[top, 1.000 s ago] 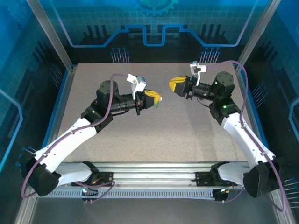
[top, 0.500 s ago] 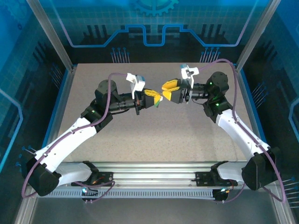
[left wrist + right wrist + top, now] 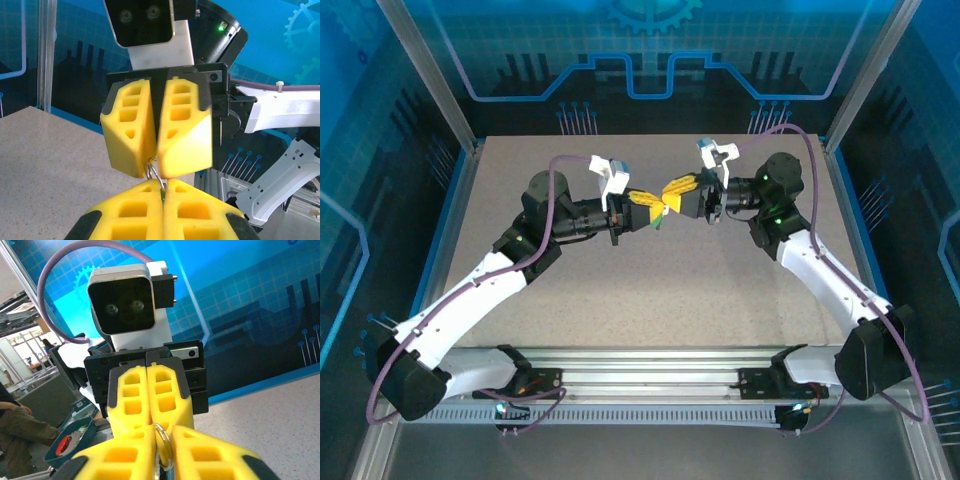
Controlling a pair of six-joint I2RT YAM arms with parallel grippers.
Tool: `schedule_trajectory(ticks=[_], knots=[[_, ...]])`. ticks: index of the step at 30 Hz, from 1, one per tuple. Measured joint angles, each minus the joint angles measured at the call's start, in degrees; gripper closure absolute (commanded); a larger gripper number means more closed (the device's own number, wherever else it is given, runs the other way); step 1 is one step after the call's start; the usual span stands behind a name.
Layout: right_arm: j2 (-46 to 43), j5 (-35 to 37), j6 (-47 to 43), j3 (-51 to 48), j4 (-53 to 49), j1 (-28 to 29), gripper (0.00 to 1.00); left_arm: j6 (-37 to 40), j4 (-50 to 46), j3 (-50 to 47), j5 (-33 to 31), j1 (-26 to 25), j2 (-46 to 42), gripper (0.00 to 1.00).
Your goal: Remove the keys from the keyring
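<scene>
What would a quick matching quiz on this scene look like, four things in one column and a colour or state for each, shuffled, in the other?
Column one:
1. key
2. keyring
3. right end effector
4. table

Column two:
A. speckled beige
B. yellow fingers, shut
C. grey metal loop
D. bright green

Pairs: 1-D, 2-C, 3-B, 4-A
</scene>
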Motion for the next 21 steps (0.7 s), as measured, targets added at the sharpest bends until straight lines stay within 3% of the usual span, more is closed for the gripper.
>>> schedule_trajectory(ticks=[10,11,13,14,17,21], knots=[[0.7,-0.5,1.0,1.1,1.1,0.0,1.0,0.0,1.2,-0.1,0.4,0.2,-0.2,0.98],[0.7,-0.5,0.7,1.2,0.6,0.0,1.0,0.0,1.2,-0.1,0.4,0.2,-0.3,0.94],[0.7,-0.5,-0.9,2.0,-1.2,0.0,1.0,0.1,1.3,-0.2,0.1,0.3,-0.4,0.59],[0.7,-0.4,-1.7,2.2,-2.2,0.1,1.0,0.2,1.2,-0.2,-0.2,0.3,-0.4,0.52],[0.0,0.7,-7.0,3.5,-9.0,0.2,1.0,-0.1,1.1,-1.2,-2.2,0.8,-1.1,0.44],[-1.6,5.0,-18.2,9.0,-25.5,0.3,1.0,-1.4,0.5,-3.9,-5.3,3.0,-4.0,0.44]])
